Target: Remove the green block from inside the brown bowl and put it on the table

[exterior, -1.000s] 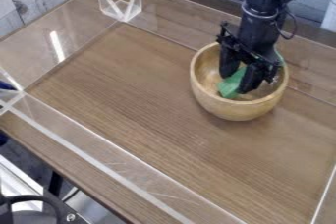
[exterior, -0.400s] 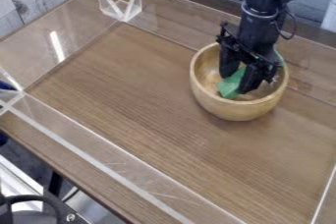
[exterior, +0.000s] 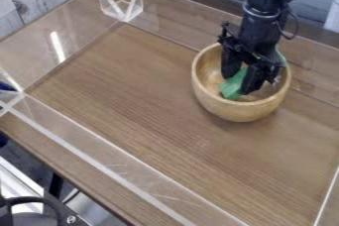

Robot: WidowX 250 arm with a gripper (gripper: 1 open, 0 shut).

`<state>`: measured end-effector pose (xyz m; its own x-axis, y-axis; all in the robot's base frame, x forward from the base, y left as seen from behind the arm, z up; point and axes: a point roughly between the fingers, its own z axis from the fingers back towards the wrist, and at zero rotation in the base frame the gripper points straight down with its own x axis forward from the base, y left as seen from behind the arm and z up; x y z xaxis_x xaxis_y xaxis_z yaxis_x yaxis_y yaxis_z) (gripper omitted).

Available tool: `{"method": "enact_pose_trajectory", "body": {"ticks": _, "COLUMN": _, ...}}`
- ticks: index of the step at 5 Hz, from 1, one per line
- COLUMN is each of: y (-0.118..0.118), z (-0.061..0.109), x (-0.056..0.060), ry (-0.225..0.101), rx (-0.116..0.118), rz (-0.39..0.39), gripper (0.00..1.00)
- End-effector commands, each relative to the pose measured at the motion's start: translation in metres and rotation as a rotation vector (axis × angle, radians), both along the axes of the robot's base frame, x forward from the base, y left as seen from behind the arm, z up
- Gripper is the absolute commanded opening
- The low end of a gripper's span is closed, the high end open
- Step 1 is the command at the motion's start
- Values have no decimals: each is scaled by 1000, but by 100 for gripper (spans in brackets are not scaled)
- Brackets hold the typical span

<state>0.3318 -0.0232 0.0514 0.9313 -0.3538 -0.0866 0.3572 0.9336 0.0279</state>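
We find nothing changed over the last second: the end effector [exterior: 249,74] sits in the same spot inside the brown bowl [exterior: 240,82], and the green block [exterior: 235,83] has not shifted. The bowl stands near the far right corner of the table [exterior: 146,101], close to the clear acrylic wall [exterior: 79,149] along that side.

The arm comes straight down into the bowl, its dark fingers reaching to either side of the block. The block leans against the inner wall on the bowl's right side, its lower end on the bowl floor. We read the fingers as set partway apart around the block, but we cannot tell whether they actually press on it or merely bracket it; the dark fingers hide the contact.

Since nothing moves, we judge this a pause at the grasp itself: the reach into the bowl is done, the lift is not yet begun. The block is still inside the bowl, so the main part of the task remains. The next move calls for a firm hold, then a straight rise clear of the thick rim before carrying the block to open wood.
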Motion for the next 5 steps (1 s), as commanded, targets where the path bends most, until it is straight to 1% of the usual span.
{"method": "enact_pose_trajectory", "body": {"ticks": 1, "y": 3, "z": 27, "x": 7, "ry": -83, "rx": -11, "rz": 12, "gripper": 0}}
{"method": "enact_pose_trajectory", "body": {"ticks": 4, "y": 3, "z": 32, "x": 5, "ry": -87, "rx": -18, "rz": 14, "gripper": 0}}
{"method": "enact_pose_trajectory", "body": {"ticks": 5, "y": 4, "z": 39, "x": 5, "ry": -99, "rx": -20, "rz": 16, "gripper": 0}}
